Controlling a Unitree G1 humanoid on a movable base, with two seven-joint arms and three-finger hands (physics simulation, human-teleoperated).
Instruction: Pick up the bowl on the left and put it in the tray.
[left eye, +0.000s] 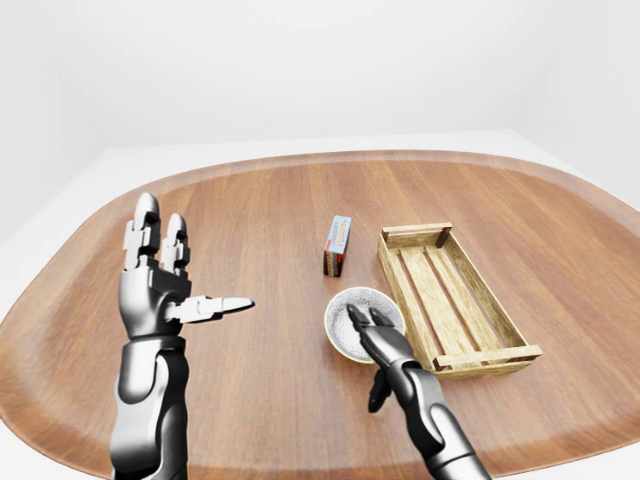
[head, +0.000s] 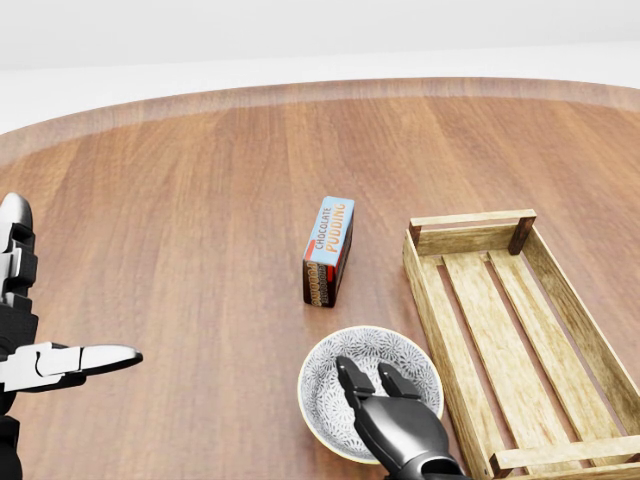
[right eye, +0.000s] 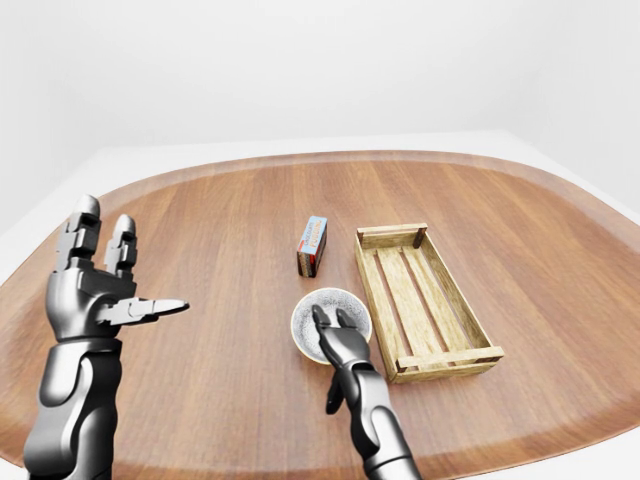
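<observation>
A grey patterned bowl (head: 321, 391) sits on the wooden table, just left of the slatted wooden tray (head: 429, 300). My right hand (head: 367, 378) comes in from the bottom of the head view and lies over the bowl. Two of its fingers (head: 345, 370) reach across the bowl's inside. In the left-eye view the thumb (left eye: 377, 396) hangs apart, outside the near rim, so the hand is open and not closed on the bowl. My left hand (left eye: 168, 292) is raised at the left, open, with its fingers spread and nothing in it.
A chocolate pudding box (head: 329, 250) stands on its edge just above the bowl in the head view. The tray has nothing in it. The round table's edge (left eye: 300, 160) curves along the top of the left-eye view.
</observation>
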